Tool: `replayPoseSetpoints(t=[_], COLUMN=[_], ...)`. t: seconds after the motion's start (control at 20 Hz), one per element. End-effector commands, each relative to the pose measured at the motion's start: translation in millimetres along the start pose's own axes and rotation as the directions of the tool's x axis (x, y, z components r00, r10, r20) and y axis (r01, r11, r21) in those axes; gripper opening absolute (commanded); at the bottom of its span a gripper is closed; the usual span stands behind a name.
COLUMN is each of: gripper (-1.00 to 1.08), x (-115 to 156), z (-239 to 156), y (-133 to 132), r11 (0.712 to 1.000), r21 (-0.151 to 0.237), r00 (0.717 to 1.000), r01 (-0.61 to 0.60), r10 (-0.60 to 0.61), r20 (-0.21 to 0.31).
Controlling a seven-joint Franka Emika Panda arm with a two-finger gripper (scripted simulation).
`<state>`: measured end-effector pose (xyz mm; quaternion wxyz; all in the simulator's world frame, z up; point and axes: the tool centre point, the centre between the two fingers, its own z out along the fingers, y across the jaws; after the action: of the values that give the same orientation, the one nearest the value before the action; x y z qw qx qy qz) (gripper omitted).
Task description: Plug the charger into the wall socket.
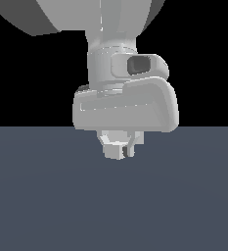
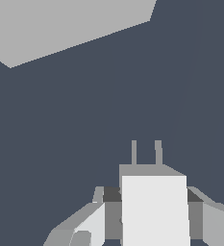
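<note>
Charger (image 2: 154,206) is clamped between the jaws of the gripper (image 2: 154,214): wrist view shows the white block with a finger pressed against each side, two thin grey prongs (image 2: 146,153) sticking out ahead of it. In the exterior view the arm fills the upper middle, wrist bulk hides most of the grasp, only a bit of the white block (image 1: 114,151) peeks out under the hand, held above the dark tabletop (image 1: 37,206).

Wall socket (image 2: 70,26) shows only as a slab of light grey at the far edge of the wrist view, well apart from the prongs and off to one side of where they point. Its holes aren't visible here. Only a small part of the socket seen in the exterior view, behind the fingers just under the hand.

Step, as I read it: pick is done, carry/align phase. Next move likely needs the charger brought across toward the plate, prongs squared to its face and lined up with the holes, then a straight push in. Risk: prongs hitting the plate off-centre.
</note>
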<state>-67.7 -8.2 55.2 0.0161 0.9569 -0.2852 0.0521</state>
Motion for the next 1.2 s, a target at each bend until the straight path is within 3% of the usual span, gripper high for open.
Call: replayPoseSetpoints(t=[0.0, 0.55, 1.15], gripper=[-1.00, -1.00, -1.00], x=[8, 33, 41], z=[-7, -33, -41], y=[-1, -11, -16], r11=[0.998, 0.960, 0.937], r21=[0.007, 0.031, 0.039], r00=[0.998, 0.961, 0.938], r01=[0.063, 0.277, 0.348], r10=[-0.063, -0.277, -0.348], r20=[-0.001, -0.004, -0.004])
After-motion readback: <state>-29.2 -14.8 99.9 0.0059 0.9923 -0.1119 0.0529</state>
